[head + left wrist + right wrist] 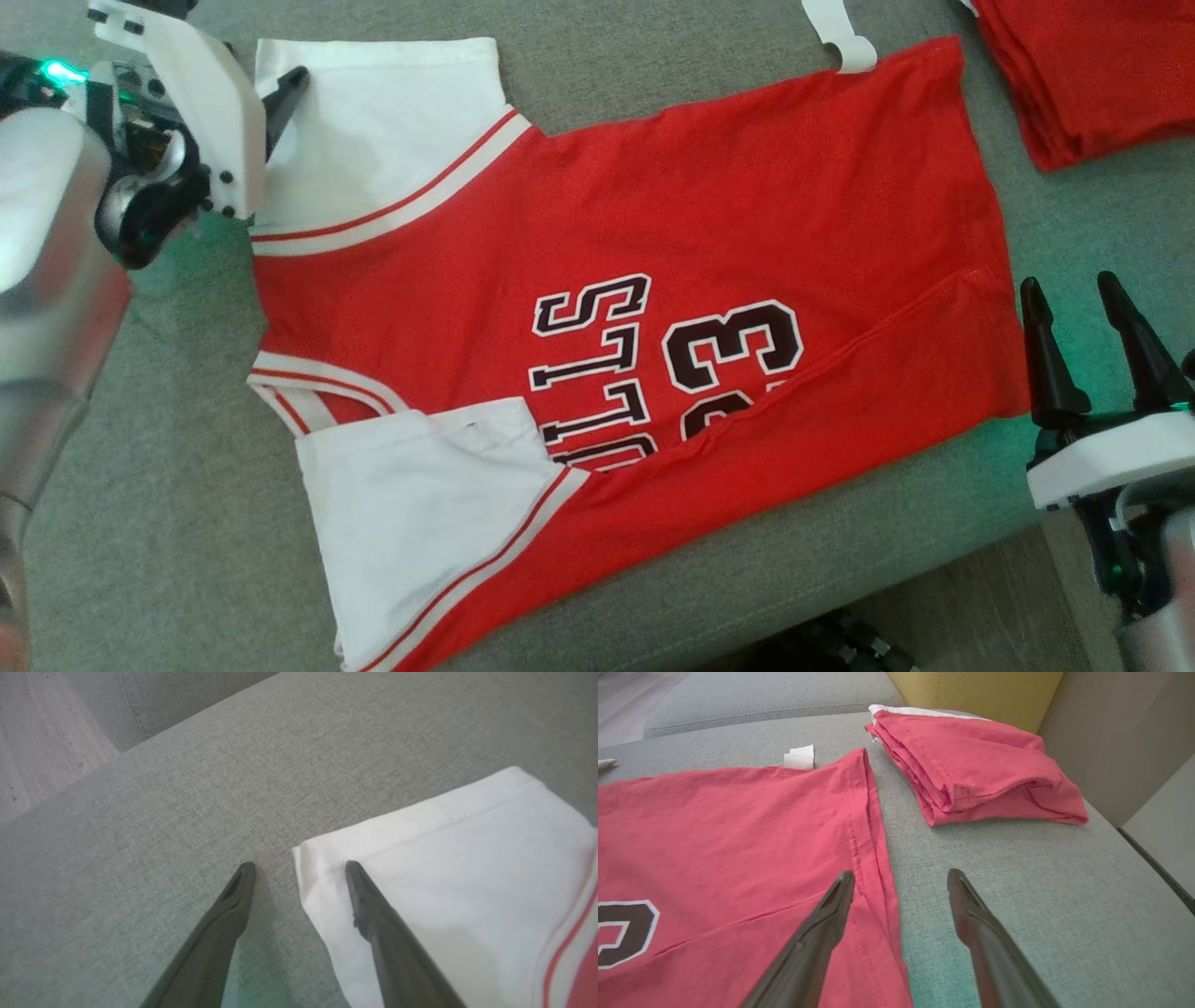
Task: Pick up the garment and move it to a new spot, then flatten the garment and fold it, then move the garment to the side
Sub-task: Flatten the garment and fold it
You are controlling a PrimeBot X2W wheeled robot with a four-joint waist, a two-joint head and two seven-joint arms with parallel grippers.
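Just at garment edges: left gripper, right gripper, spread, empty.

A home living room: grey fabric sofa, yellow cushion, wood floor.

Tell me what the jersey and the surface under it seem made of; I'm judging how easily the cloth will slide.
The jersey looks like soft matte knit, perhaps cotton or a blend: it lies limp, with fine creases and stitched hems, no sheen. The cushion looks like grey woven upholstery: a coarse heathered weave shows, so it likely grips somewhat.
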